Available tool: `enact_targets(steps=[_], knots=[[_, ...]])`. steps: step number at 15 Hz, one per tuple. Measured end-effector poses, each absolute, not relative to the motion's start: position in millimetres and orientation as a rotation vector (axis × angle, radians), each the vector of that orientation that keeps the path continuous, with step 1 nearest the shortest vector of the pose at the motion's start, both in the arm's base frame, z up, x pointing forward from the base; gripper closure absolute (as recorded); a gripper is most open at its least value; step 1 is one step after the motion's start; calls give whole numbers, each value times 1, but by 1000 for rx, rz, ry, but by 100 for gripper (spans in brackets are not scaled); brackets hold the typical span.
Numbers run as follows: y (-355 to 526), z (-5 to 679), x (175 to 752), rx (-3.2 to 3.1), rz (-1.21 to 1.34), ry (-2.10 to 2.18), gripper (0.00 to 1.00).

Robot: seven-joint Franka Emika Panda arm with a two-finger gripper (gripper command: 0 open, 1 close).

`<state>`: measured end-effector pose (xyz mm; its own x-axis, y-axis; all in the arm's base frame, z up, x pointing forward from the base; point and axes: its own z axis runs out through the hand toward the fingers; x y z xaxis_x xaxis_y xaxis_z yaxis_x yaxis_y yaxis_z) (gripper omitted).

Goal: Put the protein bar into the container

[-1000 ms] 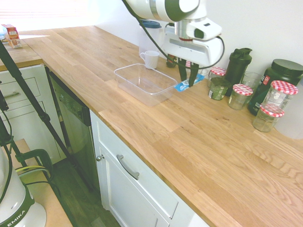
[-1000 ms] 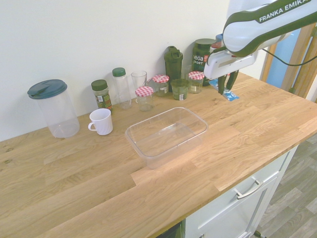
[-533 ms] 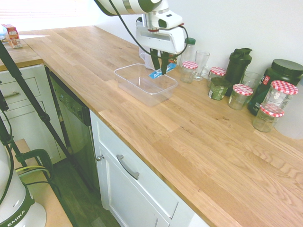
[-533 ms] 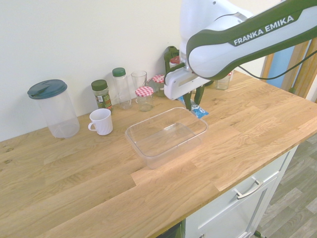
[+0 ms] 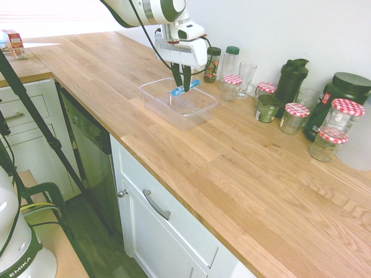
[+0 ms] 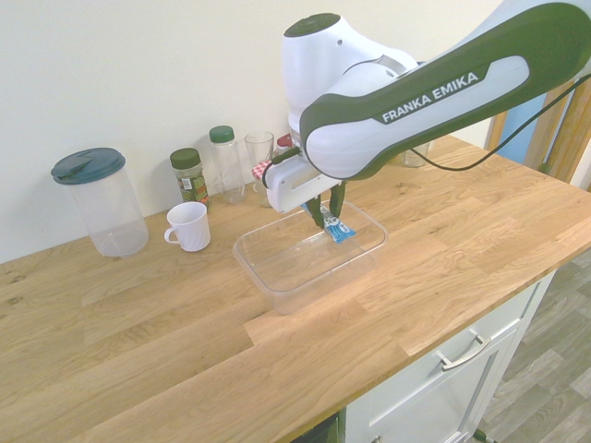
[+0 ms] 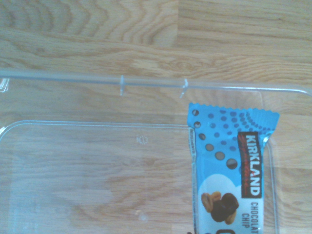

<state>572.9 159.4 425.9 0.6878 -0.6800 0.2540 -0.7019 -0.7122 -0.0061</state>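
Gripper (image 6: 327, 221) clamped on the 1 protein bar (image 6: 338, 227), held above the container (image 6: 309, 294), right under the gripper, likely so releasing drops it inside the rim.

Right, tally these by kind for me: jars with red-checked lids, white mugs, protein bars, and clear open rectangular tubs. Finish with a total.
Jars with red-checked lids: 5
White mug: 1
Protein bar: 1
Clear open rectangular tub: 1
Total: 8
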Motion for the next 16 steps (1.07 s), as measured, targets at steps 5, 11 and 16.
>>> enact_targets(steps=[5, 11, 16], knots=[[159, 406, 578, 2788, 328, -1147, 100], [157, 392, 578, 2784, 312, -1137, 100], [154, 385, 576, 2774, 305, -1151, 0]])
